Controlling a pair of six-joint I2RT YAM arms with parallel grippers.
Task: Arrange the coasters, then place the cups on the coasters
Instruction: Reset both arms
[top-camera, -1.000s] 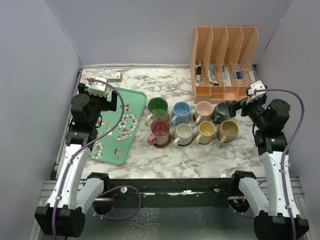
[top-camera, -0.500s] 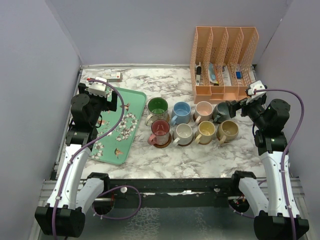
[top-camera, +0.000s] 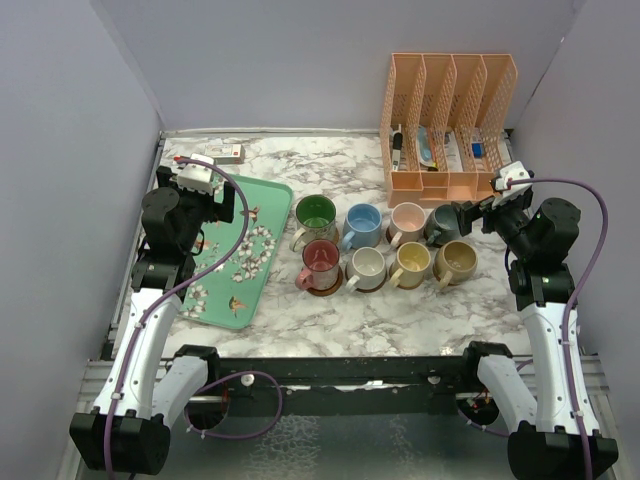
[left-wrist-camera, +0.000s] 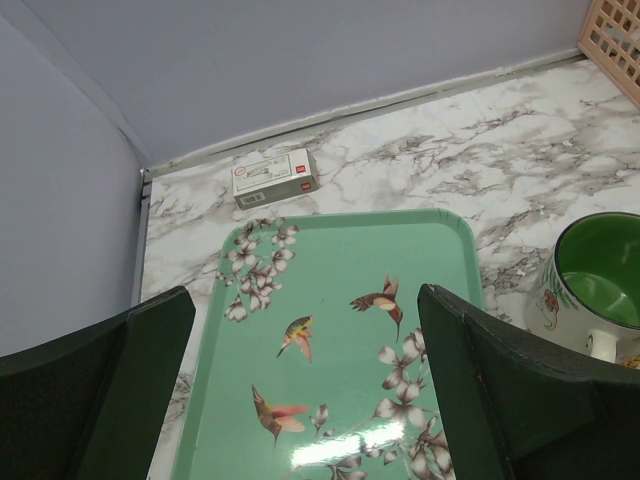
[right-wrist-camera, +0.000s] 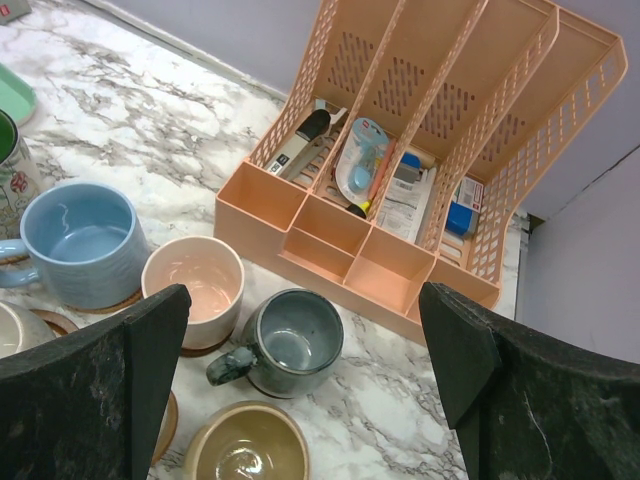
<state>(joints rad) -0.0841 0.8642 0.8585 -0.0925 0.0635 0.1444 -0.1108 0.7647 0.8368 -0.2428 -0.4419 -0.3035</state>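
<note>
Several cups stand in two rows mid-table, most on brown coasters (top-camera: 322, 290): green (top-camera: 315, 213), blue (top-camera: 363, 222), pink (top-camera: 408, 220) and dark grey-teal (top-camera: 441, 224) behind; red (top-camera: 321, 262), cream (top-camera: 367, 266), yellow (top-camera: 411, 262) and tan (top-camera: 458, 260) in front. My right gripper (top-camera: 468, 218) hovers open just right of the dark grey-teal cup (right-wrist-camera: 293, 340), holding nothing; coaster edges (right-wrist-camera: 200, 348) show under the pink cup (right-wrist-camera: 192, 283). Over the tray, my left gripper (top-camera: 222, 205) hangs open and empty, with the green cup (left-wrist-camera: 598, 268) to its right.
The mint-green floral tray (top-camera: 270, 195) lies left of the cups. A peach desk organizer (top-camera: 450, 120) with pens and small items stands at the back right. A small white box (top-camera: 222, 153) sits at the back left. Grey walls enclose the table.
</note>
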